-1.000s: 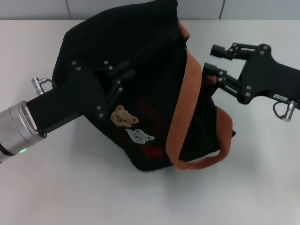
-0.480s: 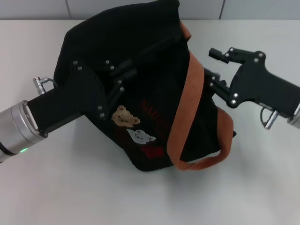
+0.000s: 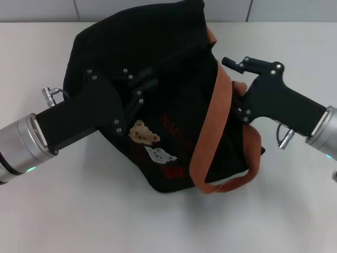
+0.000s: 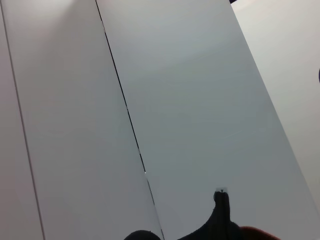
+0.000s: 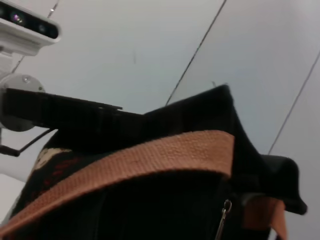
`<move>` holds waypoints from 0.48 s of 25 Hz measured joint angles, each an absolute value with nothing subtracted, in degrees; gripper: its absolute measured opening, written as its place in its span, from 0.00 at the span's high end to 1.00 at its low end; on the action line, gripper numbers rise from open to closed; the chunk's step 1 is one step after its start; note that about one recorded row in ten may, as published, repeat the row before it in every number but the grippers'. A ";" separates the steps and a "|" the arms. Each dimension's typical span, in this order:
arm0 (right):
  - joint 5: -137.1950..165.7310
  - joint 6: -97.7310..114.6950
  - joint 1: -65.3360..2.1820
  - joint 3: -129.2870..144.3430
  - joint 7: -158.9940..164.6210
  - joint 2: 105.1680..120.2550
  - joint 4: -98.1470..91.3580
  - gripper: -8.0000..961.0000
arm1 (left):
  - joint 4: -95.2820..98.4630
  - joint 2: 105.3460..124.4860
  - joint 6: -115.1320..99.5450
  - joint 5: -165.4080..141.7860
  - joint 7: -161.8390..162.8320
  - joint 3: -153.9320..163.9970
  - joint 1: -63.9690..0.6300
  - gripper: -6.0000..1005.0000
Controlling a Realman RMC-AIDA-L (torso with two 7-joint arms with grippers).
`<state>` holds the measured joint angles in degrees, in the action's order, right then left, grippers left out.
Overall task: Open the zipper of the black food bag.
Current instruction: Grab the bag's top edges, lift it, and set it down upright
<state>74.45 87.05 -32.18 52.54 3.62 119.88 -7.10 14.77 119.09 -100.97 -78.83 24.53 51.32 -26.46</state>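
While the bag [image 3: 158, 79] fills the middle of the table [image 3: 79, 221] in the head view, much of what matters is hidden. The left gripper [image 3: 145, 81] lies on the bag's upper side, black fingers against black cloth, nearly closed. The right gripper [image 3: 231, 87] reaches in from the right against the bag's side by the handle [image 3: 213, 126]; one upper finger [image 3: 237, 64] shows, the rest sits behind the strap, and whether it pinches anything cannot be told.

One bag, two orange-brown handles: one runs down the side in a loop, the other peeks out by the right gripper. Three patches show on the near face, a tan bear [image 3: 143, 132], a pale one [image 3: 159, 154] just below it and a red one.

From the head view the zipper cannot be made out. Only the right wrist view shows its silver pull [image 5: 225, 214], hanging below a handle [image 5: 150, 160] and cut off at the picture's edge; the left arm [image 5: 55, 112] lies across the bag farther off. The left wrist view shows mostly wall panels, with only a dark tip of cloth [image 4: 220, 220].
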 joint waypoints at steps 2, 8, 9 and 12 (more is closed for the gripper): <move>74.47 87.18 -32.97 52.80 2.96 119.88 -6.34 0.62 | 14.75 119.09 -101.00 -78.84 24.53 51.33 -26.47 0.90; 74.82 88.79 -33.64 52.93 1.04 119.88 -5.88 0.62 | 14.65 119.09 -101.01 -78.81 24.50 51.33 -26.46 0.90; 74.85 89.02 -33.79 52.96 0.67 119.88 -5.77 0.62 | 14.65 119.09 -101.02 -78.79 24.49 51.33 -26.46 0.90; 74.89 89.18 -34.13 53.00 0.46 119.88 -5.55 0.62 | 14.65 119.09 -101.12 -78.76 24.48 51.33 -26.59 0.90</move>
<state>74.89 89.18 -34.13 53.01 0.47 119.88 -5.55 14.65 119.09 -101.12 -78.76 24.48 51.33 -26.59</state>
